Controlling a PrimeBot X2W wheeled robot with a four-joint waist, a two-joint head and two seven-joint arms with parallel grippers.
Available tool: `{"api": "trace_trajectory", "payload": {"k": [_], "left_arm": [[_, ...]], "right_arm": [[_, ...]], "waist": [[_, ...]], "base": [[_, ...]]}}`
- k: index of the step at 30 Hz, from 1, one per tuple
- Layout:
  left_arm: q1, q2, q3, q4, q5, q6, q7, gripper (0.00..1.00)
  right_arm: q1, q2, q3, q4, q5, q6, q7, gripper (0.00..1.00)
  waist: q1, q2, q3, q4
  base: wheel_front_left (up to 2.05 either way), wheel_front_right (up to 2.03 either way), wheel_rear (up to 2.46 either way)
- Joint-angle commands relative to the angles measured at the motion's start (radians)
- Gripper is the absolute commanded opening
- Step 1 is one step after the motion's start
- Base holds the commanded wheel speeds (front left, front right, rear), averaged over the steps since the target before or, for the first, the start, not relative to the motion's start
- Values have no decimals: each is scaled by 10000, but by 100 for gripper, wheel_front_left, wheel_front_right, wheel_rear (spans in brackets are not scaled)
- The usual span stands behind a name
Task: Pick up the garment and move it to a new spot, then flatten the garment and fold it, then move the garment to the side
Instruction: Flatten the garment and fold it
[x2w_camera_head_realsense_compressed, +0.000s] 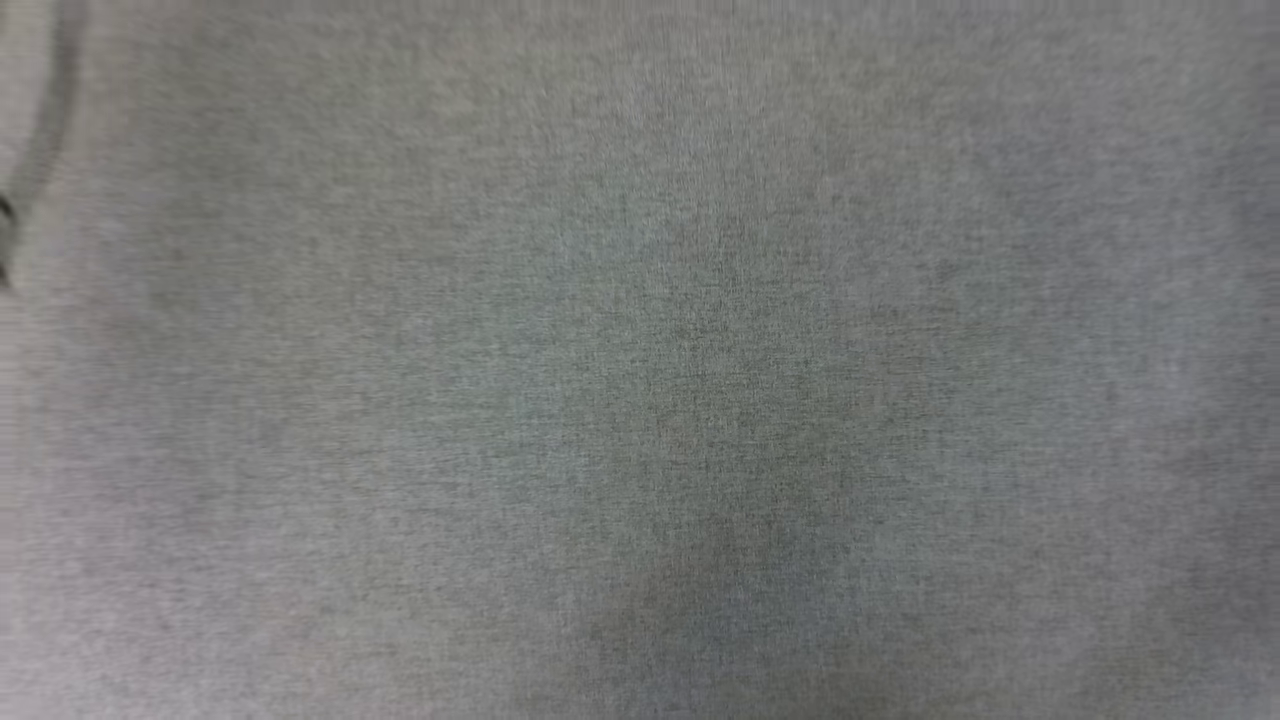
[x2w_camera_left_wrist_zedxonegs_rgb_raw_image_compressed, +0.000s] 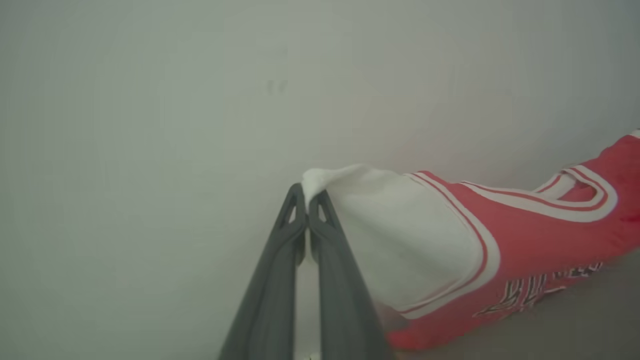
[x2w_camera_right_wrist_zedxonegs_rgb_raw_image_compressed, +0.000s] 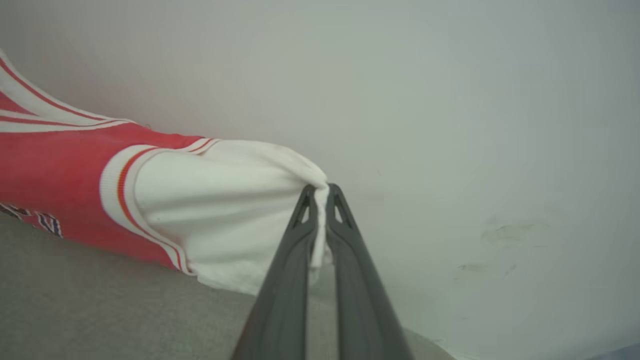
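In the head view we look onto a grey, heathered cloth surface (x2w_camera_head_realsense_compressed: 640, 360), blurred, with a dark cable (x2w_camera_head_realsense_compressed: 50, 120) running down the upper left edge of the frame.

In the left wrist view, our left gripper (x2w_camera_left_wrist_zedxonegs_rgb_raw_image_compressed: 306, 200) rises from the bottom centre with its two dark fingers pressed together on the tip of a white sleeve (x2w_camera_left_wrist_zedxonegs_rgb_raw_image_compressed: 400, 235). From there the garment (x2w_camera_left_wrist_zedxonegs_rgb_raw_image_compressed: 540, 240) stretches to the right edge of the frame: red body, red-and-white striped trim, and part of its black lettering (x2w_camera_left_wrist_zedxonegs_rgb_raw_image_compressed: 535, 292) at the lower right. Behind it stands a plain pale wall (x2w_camera_left_wrist_zedxonegs_rgb_raw_image_compressed: 150, 125). A strip of the grey surface lies under the garment's lower edge at the lower right.

In the right wrist view, our right gripper (x2w_camera_right_wrist_zedxonegs_rgb_raw_image_compressed: 321, 197) is likewise clamped on a bunched white sleeve (x2w_camera_right_wrist_zedxonegs_rgb_raw_image_compressed: 220, 210) at the centre of the frame. The red body runs off to the left edge. The grey surface sits at the lower left, and the garment's lower edge meets it there. The pale wall takes up the right side, with faint dark scuff marks (x2w_camera_right_wrist_zedxonegs_rgb_raw_image_compressed: 505, 232) at the middle right.
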Motion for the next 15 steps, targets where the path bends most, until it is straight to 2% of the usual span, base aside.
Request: {"api": "trace_trajectory", "payload": {"k": [1, 7, 15], "left_arm": [[922, -67, -179, 9, -102, -43, -88, 0], [3720, -54, -666, -706, -389, 165, -21, 0], [7651, 677, -885, -2087, -1120, 685, 187, 0]], "right_arm": [[748, -90, 133, 13, 120, -16, -136, 0], [3109, -663, 703, -463, 781, -16, -242, 0], [6857, -1010, 421, -1746, 2195, -16, 57, 0]], "waist": [[-1, 0, -574, 82], [-1, 0, -1719, 209], [-1, 0, -3154, 307]], "base": [[0, 0, 0], [0, 0, 0], [0, 0, 0]]}}
